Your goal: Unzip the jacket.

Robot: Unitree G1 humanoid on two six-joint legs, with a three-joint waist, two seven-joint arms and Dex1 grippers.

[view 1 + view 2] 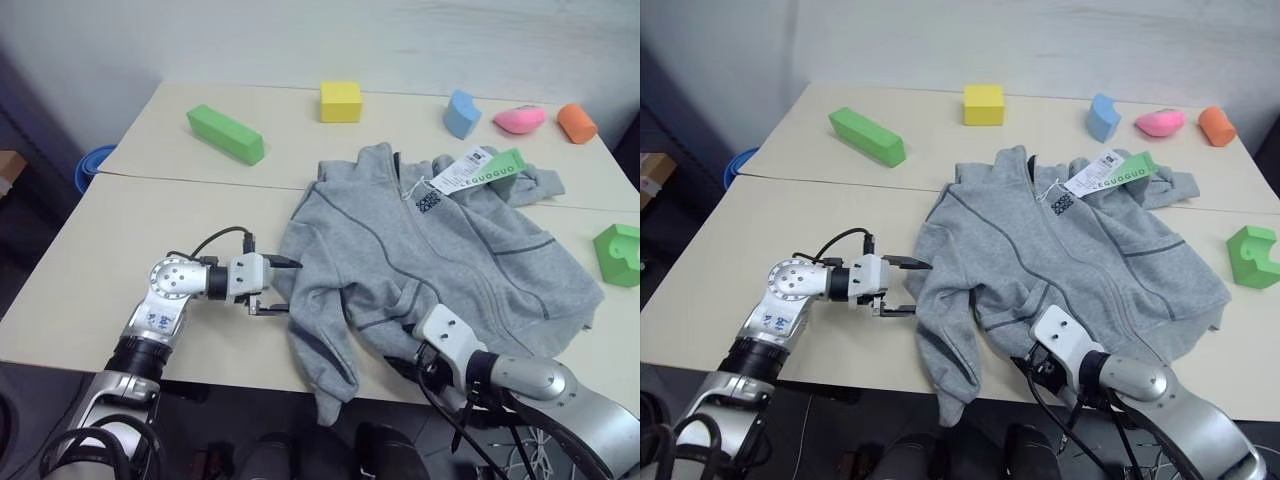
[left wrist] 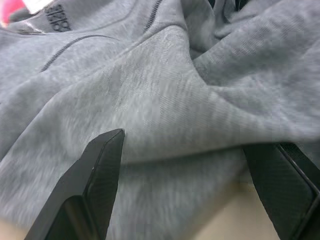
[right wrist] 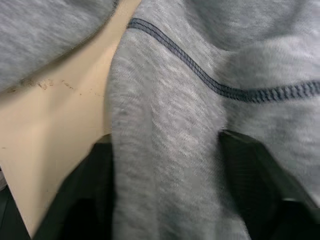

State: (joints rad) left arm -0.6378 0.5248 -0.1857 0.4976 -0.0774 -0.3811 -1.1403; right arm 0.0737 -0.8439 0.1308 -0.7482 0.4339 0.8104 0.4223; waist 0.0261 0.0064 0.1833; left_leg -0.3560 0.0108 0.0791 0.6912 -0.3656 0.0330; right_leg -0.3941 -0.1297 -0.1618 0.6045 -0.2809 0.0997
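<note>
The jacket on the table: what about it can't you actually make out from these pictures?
- Zipper pull: too small on the jacket in the head views to find, or to tell how far the zip is down.
- Right gripper: in its wrist view, fabric lies between its fingers; a firm pinch can't be judged.
- Hang tags: the small print is unreadable.
- Hem: one part droops past the table edge.

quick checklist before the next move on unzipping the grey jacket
1. Light grey fleece zip-up jacket lies flat on the beige table: ok, though one sleeve hangs over the near edge.
2. Zip open: not ok, it looks closed.
3. Left gripper open at the jacket's side: ok, fingers spread, fabric between them.
4. Right gripper at the hem: ok, fabric lies between its fingers; grip cannot tell.
5. Zip pull located: cannot tell, white-and-green hang tags lie at the collar.
</note>
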